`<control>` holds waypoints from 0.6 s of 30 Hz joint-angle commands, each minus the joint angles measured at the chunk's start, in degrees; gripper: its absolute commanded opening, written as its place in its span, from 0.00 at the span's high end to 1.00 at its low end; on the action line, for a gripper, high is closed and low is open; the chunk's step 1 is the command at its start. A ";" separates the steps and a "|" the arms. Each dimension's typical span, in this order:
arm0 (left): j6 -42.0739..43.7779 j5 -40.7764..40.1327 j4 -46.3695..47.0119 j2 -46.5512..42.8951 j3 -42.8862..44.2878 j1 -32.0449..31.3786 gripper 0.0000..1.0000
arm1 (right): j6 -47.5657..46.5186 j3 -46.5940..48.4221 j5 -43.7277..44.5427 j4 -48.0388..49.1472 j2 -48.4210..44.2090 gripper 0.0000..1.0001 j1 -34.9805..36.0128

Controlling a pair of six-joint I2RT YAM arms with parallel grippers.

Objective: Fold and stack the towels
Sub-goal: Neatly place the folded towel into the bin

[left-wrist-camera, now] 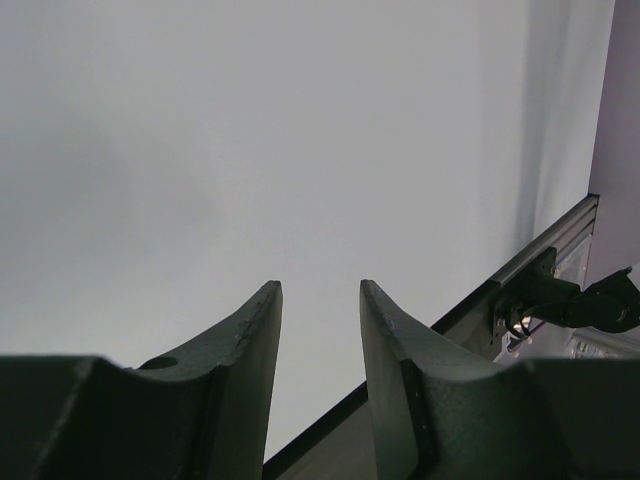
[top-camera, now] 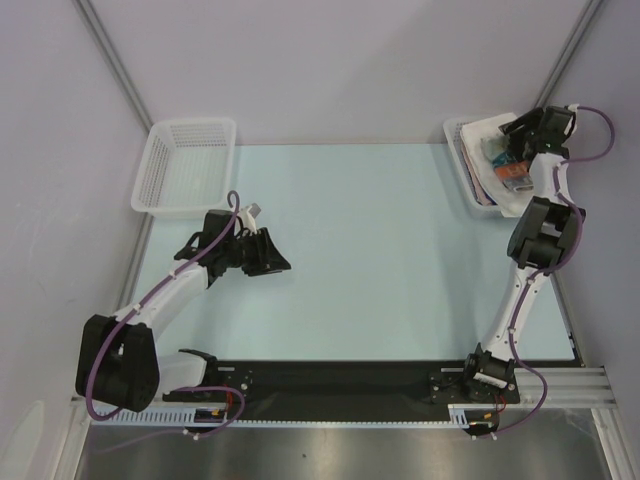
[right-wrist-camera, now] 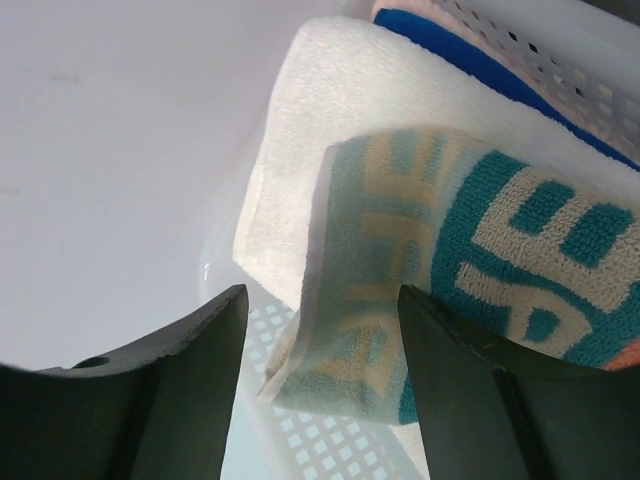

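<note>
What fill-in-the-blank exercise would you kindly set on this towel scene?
The towels sit in the white mesh basket at the far ___ corner of the table.
The towel under the teal-patterned towel is plain ___.
The left gripper holds ___.
The right gripper stands ___ around the teal-patterned towel's edge.
Missing words: right, white, nothing, open.

Left arm (top-camera: 165,290) sat low at mid-left of the top view, elbow bent, left hand (top-camera: 264,254) pointing right, jaws apart. Right arm (top-camera: 520,300) ran up the right edge, right hand (top-camera: 505,150) at upper right, jaws apart.
</note>
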 commanded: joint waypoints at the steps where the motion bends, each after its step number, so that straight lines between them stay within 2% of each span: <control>1: 0.85 -0.35 0.86 0.12 0.63 0.49 0.57 | -3.80 -2.56 -1.48 6.92 -5.82 0.33 -0.49; 4: 0.85 -0.35 0.86 0.30 0.62 0.57 0.57 | -3.89 -7.75 -1.56 11.85 -9.34 0.28 -0.75; 8: 0.85 -0.44 0.95 0.30 0.62 0.49 0.57 | -4.42 -8.64 -0.69 10.47 -12.15 0.29 -0.84; 10: 0.76 -0.35 0.86 0.30 0.62 0.49 0.57 | -4.94 -9.42 -0.77 8.10 -14.00 0.32 -0.84; 11: 0.76 -0.18 0.95 0.30 0.62 0.57 0.57 | -5.03 -9.78 -0.25 7.22 -14.53 0.39 -0.75; 13: 0.67 -0.09 1.04 0.39 0.62 0.49 0.57 | -4.25 -10.66 0.02 3.11 -15.23 0.63 -1.01; 14: 0.67 0.00 1.12 0.56 0.71 0.49 0.57 | -3.72 -11.88 -1.64 2.73 -15.58 0.84 -1.28; 17: 0.67 0.17 1.04 0.74 0.71 0.57 0.57 | -3.71 -15.49 -1.39 2.38 -16.64 1.00 -1.54; 18: 0.59 0.18 1.12 0.74 0.63 0.57 0.57 | -4.15 -16.10 -0.87 2.64 -16.64 1.00 -1.46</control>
